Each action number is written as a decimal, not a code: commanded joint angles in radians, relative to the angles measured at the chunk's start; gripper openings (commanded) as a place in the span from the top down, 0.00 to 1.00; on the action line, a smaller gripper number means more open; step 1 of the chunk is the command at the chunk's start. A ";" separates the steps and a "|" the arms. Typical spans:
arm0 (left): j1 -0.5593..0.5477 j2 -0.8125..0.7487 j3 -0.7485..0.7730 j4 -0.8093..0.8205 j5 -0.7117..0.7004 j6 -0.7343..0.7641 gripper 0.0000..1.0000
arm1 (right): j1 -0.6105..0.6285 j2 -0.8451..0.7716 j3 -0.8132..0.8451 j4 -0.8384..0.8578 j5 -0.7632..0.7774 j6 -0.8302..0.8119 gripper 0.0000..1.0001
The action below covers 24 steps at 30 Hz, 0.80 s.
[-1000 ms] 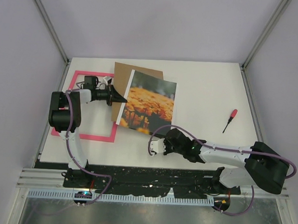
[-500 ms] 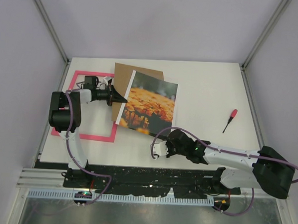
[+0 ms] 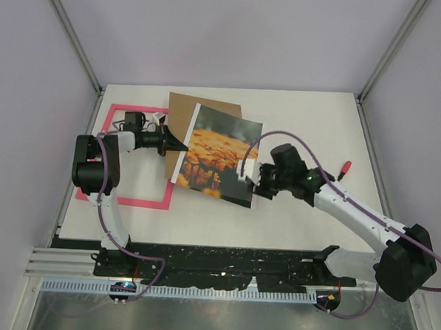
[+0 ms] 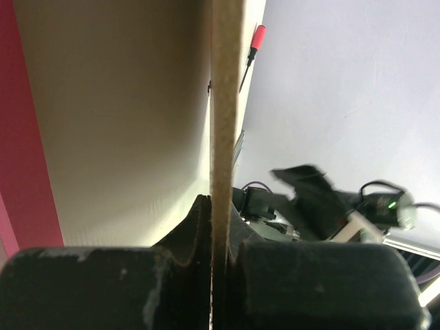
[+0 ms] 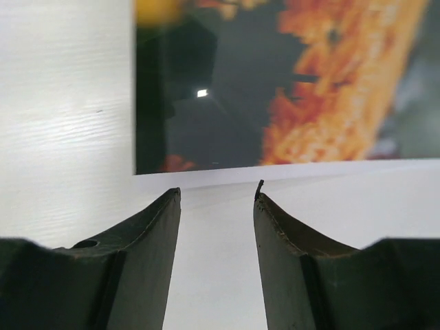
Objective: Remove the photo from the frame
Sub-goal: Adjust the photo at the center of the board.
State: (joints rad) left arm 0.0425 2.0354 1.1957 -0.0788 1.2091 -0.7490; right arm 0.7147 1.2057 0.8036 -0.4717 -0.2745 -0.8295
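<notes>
The flat rectangular orange-flowered photo [image 3: 221, 154] lies mid-surface, tilted, over a plain brown cardboard backing board [image 3: 185, 108] that shows at its 11 o'clock corner. The left hand [image 3: 179, 143] sits at the photo's 9 o'clock edge, clamped tight on the backing board, whose thin tan edge [image 4: 223, 124] runs between its fingers [image 4: 199, 227]. The right hand [image 3: 245, 174] is at the photo's 4 o'clock edge. In its wrist view its fingers [image 5: 161, 227] stand a narrow gap apart with nothing between them, pointing at the print's white border [image 5: 309, 172]; I cannot tell whether they touch it.

The thin bright-pink rectangular frame [image 3: 122, 201] lies flat at 9 o'clock of the photo, under the left arm. A red-handled screwdriver [image 3: 344, 168] rests at 3 o'clock, partly hidden by the right arm. The surface [image 3: 304, 125] is white, enclosed by pale lilac walls [image 3: 227, 32].
</notes>
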 commanded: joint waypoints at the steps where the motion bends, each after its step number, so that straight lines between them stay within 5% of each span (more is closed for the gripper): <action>1: 0.008 -0.055 0.002 0.033 0.061 -0.004 1.00 | -0.242 0.040 0.176 0.008 -0.153 0.136 0.48; 10: 0.010 -0.063 0.001 0.033 0.064 -0.001 1.00 | -0.509 0.509 0.520 0.010 -0.075 0.573 0.51; 17: 0.010 -0.060 0.002 0.036 0.066 -0.004 1.00 | -0.610 0.702 0.680 -0.223 -0.477 0.704 0.52; 24: 0.010 -0.067 -0.001 0.039 0.066 -0.004 1.00 | -0.612 0.784 0.628 -0.320 -0.623 0.672 0.52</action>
State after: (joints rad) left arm 0.0429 2.0350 1.1938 -0.0780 1.2091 -0.7483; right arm 0.0948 1.9591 1.4326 -0.6956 -0.7383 -0.1703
